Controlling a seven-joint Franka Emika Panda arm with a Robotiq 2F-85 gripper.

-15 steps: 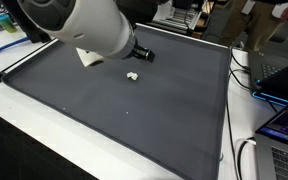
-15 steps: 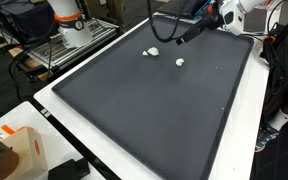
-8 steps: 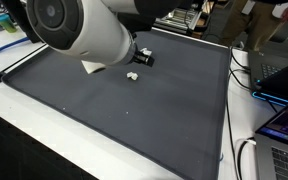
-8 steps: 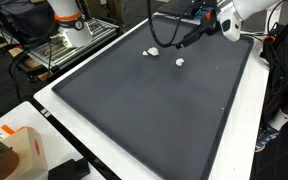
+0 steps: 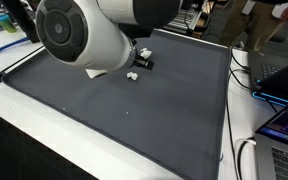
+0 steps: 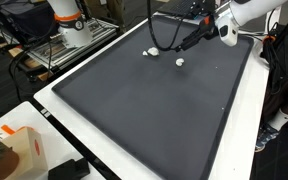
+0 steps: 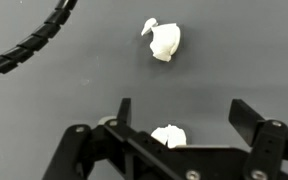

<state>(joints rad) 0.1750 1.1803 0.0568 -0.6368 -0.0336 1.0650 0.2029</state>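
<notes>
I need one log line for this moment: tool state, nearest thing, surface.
tool: open | nearest: white lump, not held | beyond: far lump | surface: dark mat

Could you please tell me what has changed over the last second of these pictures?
The arm has swung lower and closer to the camera in an exterior view, hiding more of the mat. The gripper stayed open, holding nothing. The nearer white lump and the farther white lump lie where they did.
</notes>
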